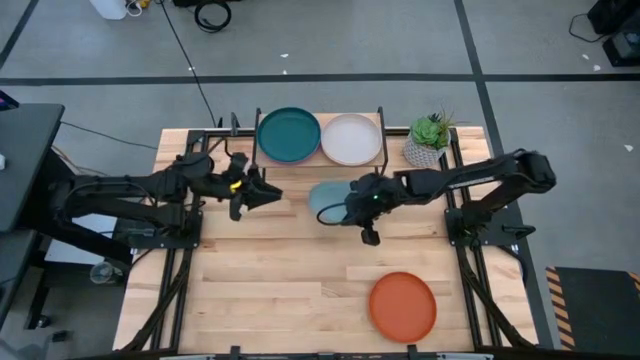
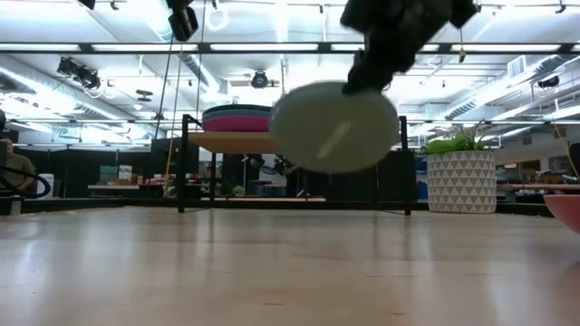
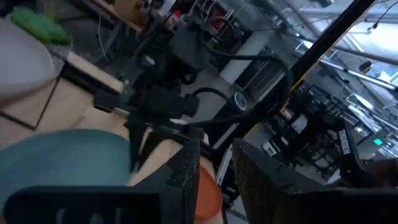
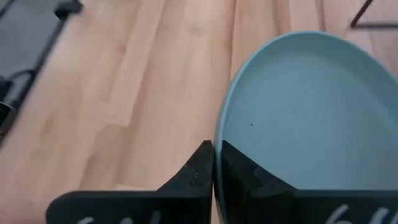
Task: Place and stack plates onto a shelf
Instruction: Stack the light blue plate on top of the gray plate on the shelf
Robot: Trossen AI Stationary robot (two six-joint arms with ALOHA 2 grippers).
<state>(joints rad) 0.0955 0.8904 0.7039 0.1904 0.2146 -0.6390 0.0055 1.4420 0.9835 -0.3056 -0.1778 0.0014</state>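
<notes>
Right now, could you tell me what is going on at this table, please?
The right gripper is shut on the rim of a pale blue plate and holds it tilted above the table, in front of the shelf. The shelf already carries a dark teal plate and a cream plate on top. An orange plate lies on the table near the front edge. The left gripper waits beside the shelf, holding nothing.

Pale blue plate (image 1: 326, 199), orange plate (image 1: 403, 306), teal plate (image 1: 289, 135) (white triangle-patterned pot (image 2: 460, 181))
</notes>
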